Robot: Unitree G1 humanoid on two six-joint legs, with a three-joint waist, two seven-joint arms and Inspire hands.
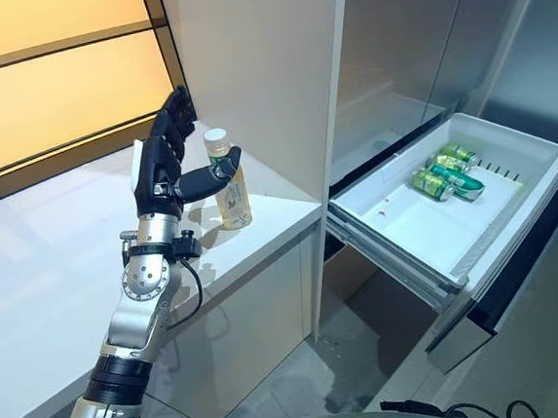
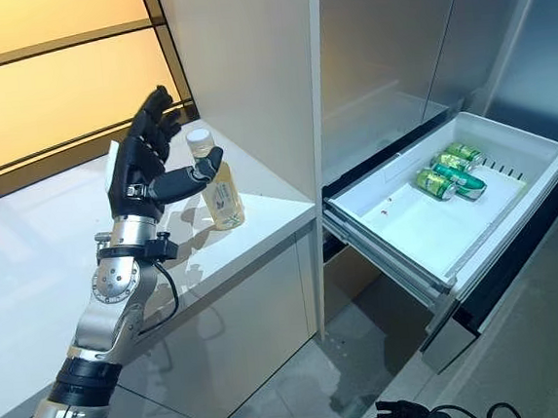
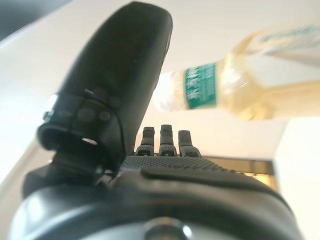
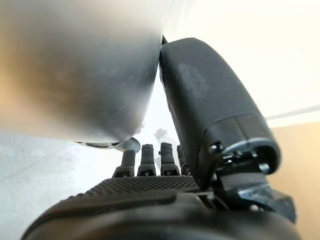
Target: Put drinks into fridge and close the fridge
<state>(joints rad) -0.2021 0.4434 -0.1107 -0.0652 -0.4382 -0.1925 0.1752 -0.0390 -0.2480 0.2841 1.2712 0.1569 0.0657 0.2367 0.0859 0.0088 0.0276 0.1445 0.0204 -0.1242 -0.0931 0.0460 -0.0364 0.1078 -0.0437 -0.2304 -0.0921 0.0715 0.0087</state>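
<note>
A bottle (image 1: 229, 188) of pale yellow drink with a white cap and a green label stands upright on the white counter (image 1: 50, 278), near its right end. My left hand (image 1: 161, 166) is raised just left of the bottle, open, with fingers straight up and the thumb reaching across the bottle's front. The left wrist view shows the bottle (image 3: 240, 90) just past the thumb (image 3: 120, 75). The fridge's drawer (image 1: 413, 231) is pulled out at the right, with green cans (image 1: 447, 177) lying at its far end. My right hand (image 4: 150, 200) is open, next to a grey rounded surface.
A tall white cabinet panel (image 1: 257, 74) rises right behind the bottle, at the counter's end. Grey steel fridge doors (image 1: 410, 31) stand above the open drawer. The near half of the drawer is bare. Grey floor (image 1: 304, 383) lies below the counter's edge.
</note>
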